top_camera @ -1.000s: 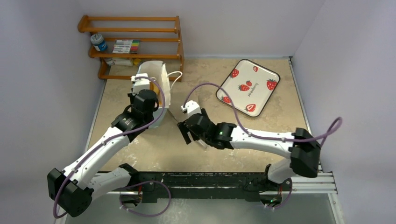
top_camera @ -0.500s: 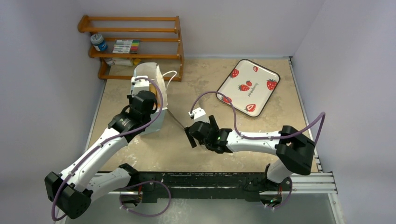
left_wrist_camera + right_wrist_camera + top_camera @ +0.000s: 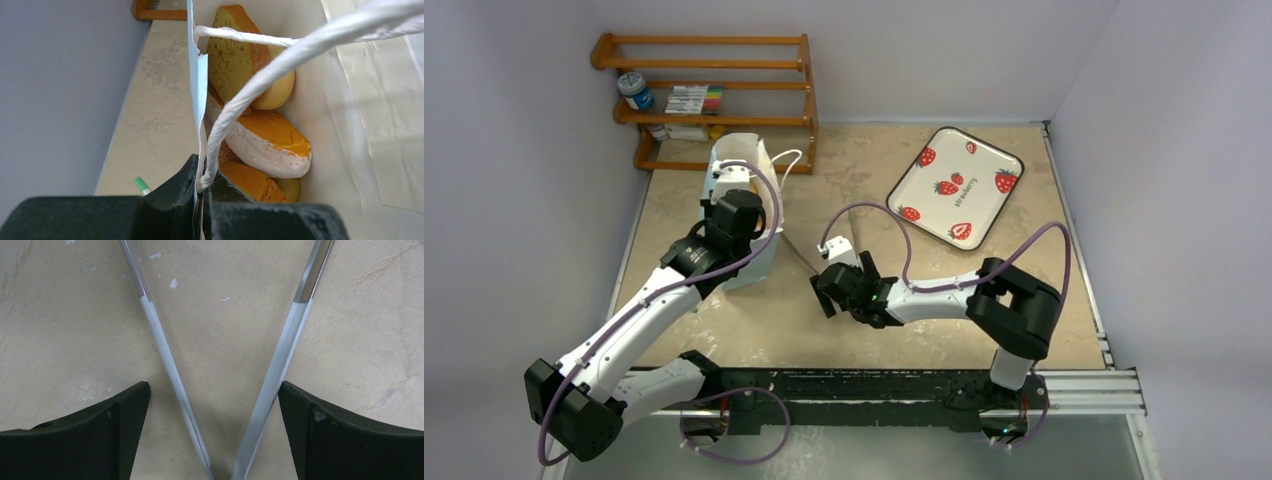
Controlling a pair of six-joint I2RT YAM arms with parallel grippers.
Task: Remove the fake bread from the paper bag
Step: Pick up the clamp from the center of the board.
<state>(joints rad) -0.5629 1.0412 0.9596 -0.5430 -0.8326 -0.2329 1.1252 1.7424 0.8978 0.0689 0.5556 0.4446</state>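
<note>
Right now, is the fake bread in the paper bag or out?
In: the left wrist view looks into the paper bag and shows the fake bread pieces piled inside its white walls.

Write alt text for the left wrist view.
The left gripper pinches the rim of the paper bag, looking down into its white interior. Inside lie the fake bread pieces, a toast slice upright behind a pale orange-topped roll; a white cord handle crosses in front.

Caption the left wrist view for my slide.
Left jaws pinch the paper bag by its rim, fake bread piled inside.
</note>
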